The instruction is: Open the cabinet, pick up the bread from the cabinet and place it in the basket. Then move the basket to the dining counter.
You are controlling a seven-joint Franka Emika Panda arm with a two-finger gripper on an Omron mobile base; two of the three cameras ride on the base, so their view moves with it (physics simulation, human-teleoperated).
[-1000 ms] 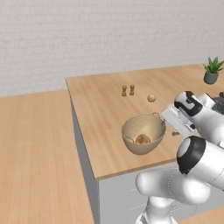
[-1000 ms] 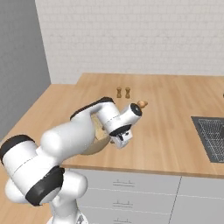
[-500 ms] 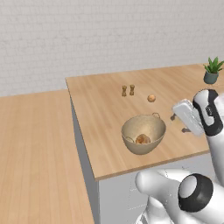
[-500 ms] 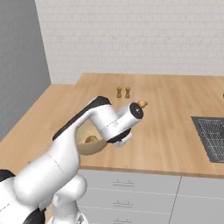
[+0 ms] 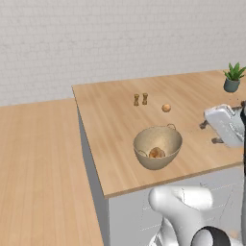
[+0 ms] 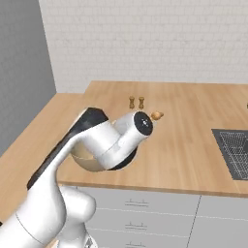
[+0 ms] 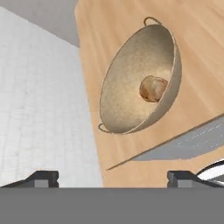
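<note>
One bread (image 5: pixel 155 153) inside one basket (image 5: pixel 157 147), near surface (image 5: pixel 110 125) front edge; one orange ball (image 5: pixel 166 107) and two shakers (image 5: pixel 140 99) farther back. Pincer (image 7: pixel 112 177) spread, empty.

I see a wide tan woven bowl-shaped basket (image 5: pixel 157 145) with a paler, finely speckled inside, and in it a small round golden-brown bun (image 7: pixel 152 88) with mottled crust. The large light-wood countertop (image 5: pixel 113 120) shows faint plank grain over pale grey side panels. My small finger tips (image 7: pixel 42 178) are dark.
</note>
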